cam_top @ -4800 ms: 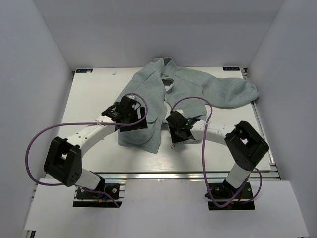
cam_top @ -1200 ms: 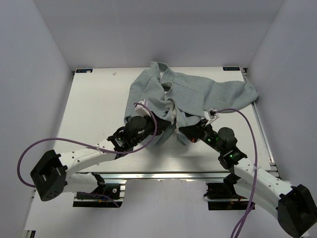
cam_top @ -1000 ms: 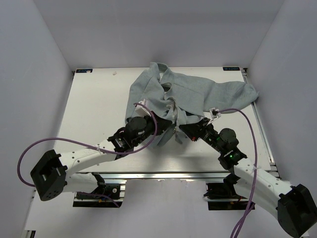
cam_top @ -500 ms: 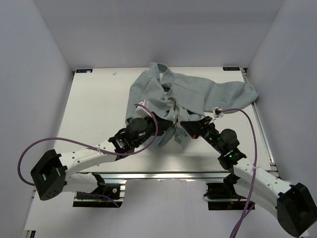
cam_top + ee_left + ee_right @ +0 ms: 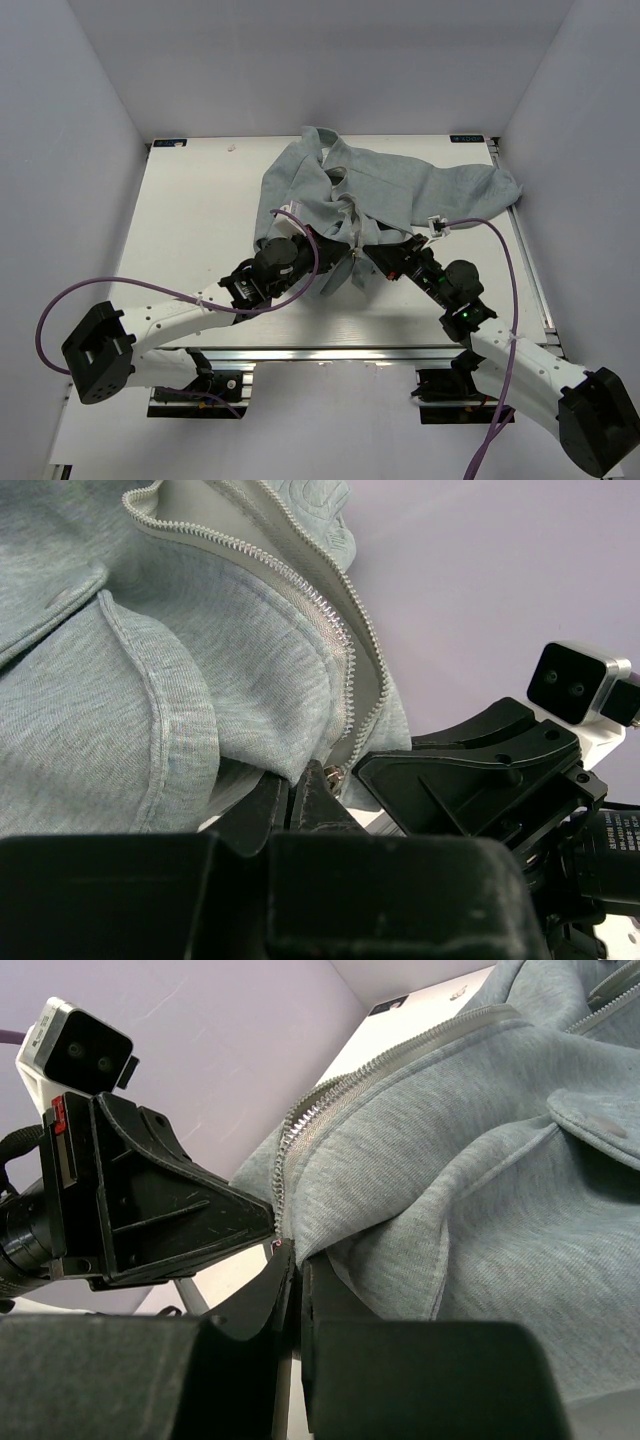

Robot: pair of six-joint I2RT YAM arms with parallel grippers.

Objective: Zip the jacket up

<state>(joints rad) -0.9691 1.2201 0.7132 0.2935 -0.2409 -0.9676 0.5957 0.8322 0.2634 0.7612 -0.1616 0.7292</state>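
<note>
The grey-green fleece jacket point(image 5: 400, 185) lies at the middle back of the table, its front open and its lower hem lifted toward me. My left gripper point(image 5: 320, 264) is shut on the left front's hem corner point(image 5: 270, 750), just beside the silver zipper teeth point(image 5: 345, 660). My right gripper point(image 5: 371, 257) is shut on the right front's hem corner point(image 5: 340, 1235) next to its row of teeth point(image 5: 300, 1125). The two grippers face each other a few centimetres apart; each wrist view shows the other gripper point(image 5: 470, 770) point(image 5: 150, 1210). A small metal zipper piece point(image 5: 332, 772) shows at my left fingertips.
The white table point(image 5: 190, 220) sits inside purple-grey walls. One sleeve point(image 5: 490, 190) reaches the table's right edge. A flap pocket point(image 5: 600, 1120) shows in the right wrist view. Purple cables point(image 5: 120, 290) loop off both arms.
Over the last second both grippers, still shut on the hem, have barely moved. Earlier the jacket lay flatter with the arms bent over it.
</note>
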